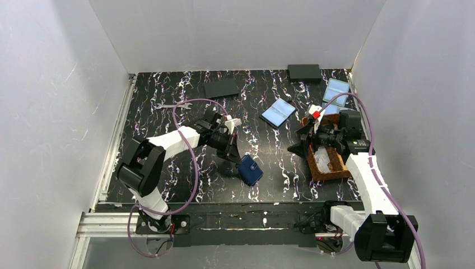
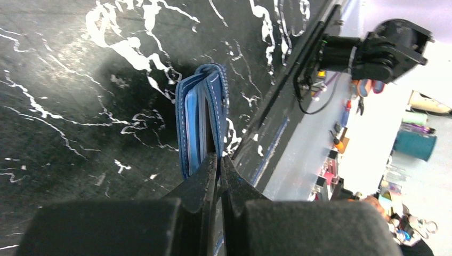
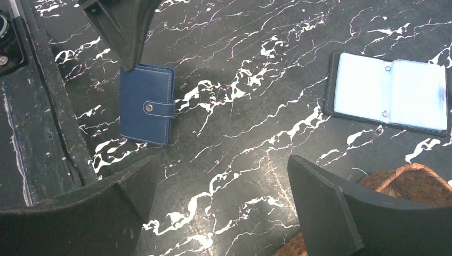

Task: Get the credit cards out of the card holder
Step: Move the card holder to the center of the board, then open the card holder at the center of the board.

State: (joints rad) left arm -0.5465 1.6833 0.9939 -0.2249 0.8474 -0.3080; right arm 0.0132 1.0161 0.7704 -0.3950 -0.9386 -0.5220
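Your left gripper [image 2: 218, 160] is pinched fully shut on one short edge of the blue wallet [image 3: 145, 104], which sits toward the front middle of the table [image 1: 168, 112], well apart from the woven tray [image 1: 330, 168]. From these views you can tell the wallet is held tilted up, not resting flat. Your right gripper [image 3: 221, 160] hangs above the table with its jaws spread wide and nothing between them, the wallet off to one side of it.

The snap tab [image 3: 154, 108] is fastened across the wallet's edge, so the cards are not reachable yet – none shows in any view. The step in hand looks like opening the wallet, and the left grip is what makes that possible. Keep it firm and low, pressing the wallet toward the table rather than waving it in the air.

Bring the right gripper over to the tab side and come in along the tab's free end, not across the wallet's face. Slip one finger under the tab and peel upward; a sideways tug would likely drag the wallet out of the left pinch.

Once it pops, fold the cover back fully – a half-open flap will probably spring shut over the pockets.
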